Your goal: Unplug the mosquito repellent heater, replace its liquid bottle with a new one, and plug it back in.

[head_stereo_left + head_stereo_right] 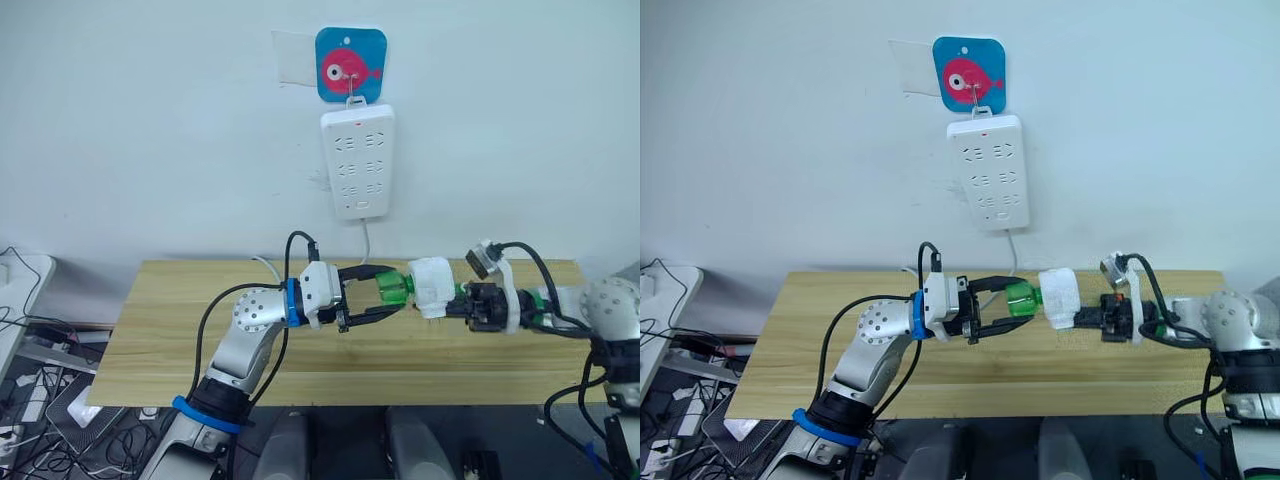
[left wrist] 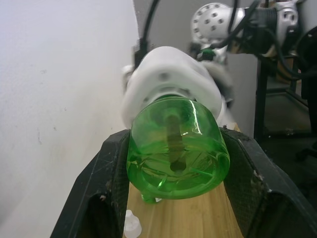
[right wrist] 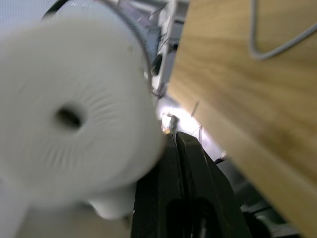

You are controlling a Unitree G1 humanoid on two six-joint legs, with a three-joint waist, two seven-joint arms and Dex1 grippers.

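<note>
- Gripping the green liquid bottle (image 1: pixel 394 287) between its two black fingers, the left gripper (image 1: pixel 385 296) hangs above the wooden table (image 1: pixel 160 330).
- Right gripper (image 1: pixel 455 302) is closed beside the white mosquito repellent heater (image 1: pixel 432 285), held sideways in the air with the bottle at its left end.
- Left wrist view shows the bottle's clear green base, a wick inside, and a small white cap (image 2: pixel 132 224) on the table.
- Right wrist view shows the heater's domed top with a central hole (image 3: pixel 68 117).
- White power strip (image 1: pixel 358 160) hangs on the wall, well above.

Even, soft indoor light; faint shadows; right wrist view's heater (image 3: pixel 74 119) blurred.
</note>
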